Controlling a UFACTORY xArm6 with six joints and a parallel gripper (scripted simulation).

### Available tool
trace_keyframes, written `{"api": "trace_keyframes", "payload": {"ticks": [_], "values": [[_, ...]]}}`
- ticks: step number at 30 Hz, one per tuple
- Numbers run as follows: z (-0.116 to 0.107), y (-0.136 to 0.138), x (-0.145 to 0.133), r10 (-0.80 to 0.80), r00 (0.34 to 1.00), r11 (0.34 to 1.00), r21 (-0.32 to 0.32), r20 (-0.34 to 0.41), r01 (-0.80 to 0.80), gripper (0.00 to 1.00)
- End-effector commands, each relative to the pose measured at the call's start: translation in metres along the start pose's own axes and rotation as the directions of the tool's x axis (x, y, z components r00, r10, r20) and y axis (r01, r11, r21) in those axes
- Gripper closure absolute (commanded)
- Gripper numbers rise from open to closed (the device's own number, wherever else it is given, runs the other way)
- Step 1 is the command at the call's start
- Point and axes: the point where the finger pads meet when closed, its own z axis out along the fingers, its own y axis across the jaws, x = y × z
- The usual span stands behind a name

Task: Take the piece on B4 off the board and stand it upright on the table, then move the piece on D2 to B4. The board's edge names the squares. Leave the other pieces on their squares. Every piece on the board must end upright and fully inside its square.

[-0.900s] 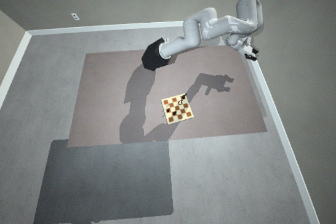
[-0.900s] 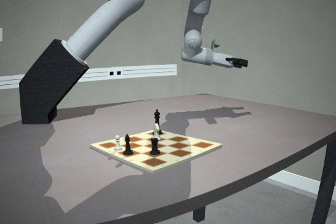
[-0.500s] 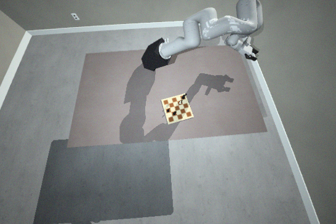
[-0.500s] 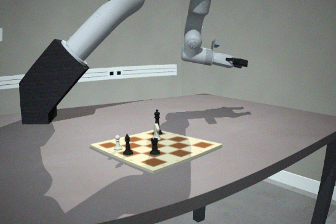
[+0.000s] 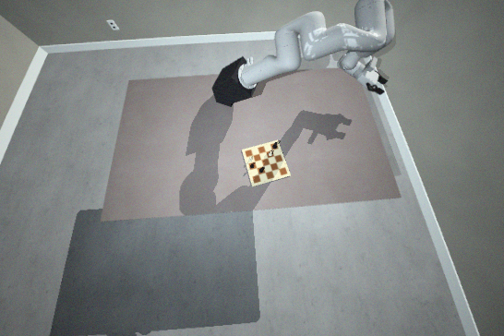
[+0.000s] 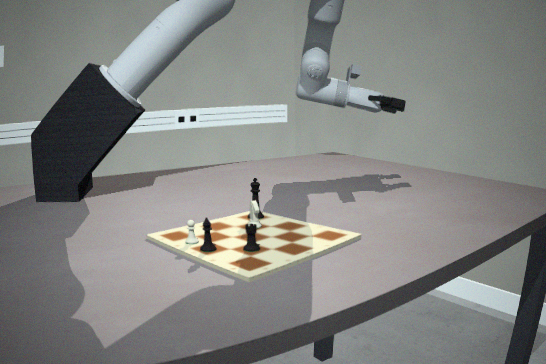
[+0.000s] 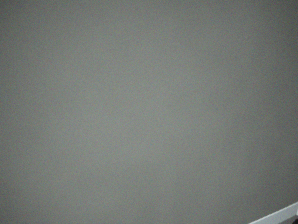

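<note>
A small chessboard [image 6: 258, 243] lies on the brown table; it also shows in the overhead view [image 5: 266, 162]. On it stand a white pawn [image 6: 191, 232], a black bishop [image 6: 207, 235], a black rook [image 6: 251, 237], a white knight [image 6: 255, 211] and a tall black king or queen [image 6: 256, 195]. All stand upright. The square labels are too small to read. My gripper [image 6: 392, 103] is open and empty, held high above the table, far to the right of the board and pointing sideways. It also shows in the overhead view [image 5: 378, 83]. The wrist view shows only grey wall.
The arm's black base [image 6: 80, 134] stands at the back left of the table. The table's right edge [image 6: 450, 264] is straight and well away from the board's right side. A white skirting strip [image 7: 275, 216] shows at the wrist view's bottom right corner.
</note>
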Motion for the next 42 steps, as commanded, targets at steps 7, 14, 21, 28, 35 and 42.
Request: {"api": "trace_keyframes", "payload": {"ticks": [7,14,21,28,35,42], "values": [[0.02,0.08,-0.027,0.067,0.992,0.97,-0.239,0.11,-0.039,0.0],[0.021,0.146,-0.049,0.155,0.973,0.895,-0.441,0.173,-0.065,0.0],[0.007,0.217,-0.071,0.286,0.938,0.744,-0.662,0.196,-0.089,0.0],[-0.011,0.261,-0.084,0.385,0.907,0.596,-0.797,0.172,-0.102,0.0],[-0.034,0.298,-0.095,0.48,0.87,0.416,-0.903,0.114,-0.111,0.0],[-0.072,0.336,-0.108,0.588,0.809,0.115,-0.986,-0.028,-0.118,0.0]]}}
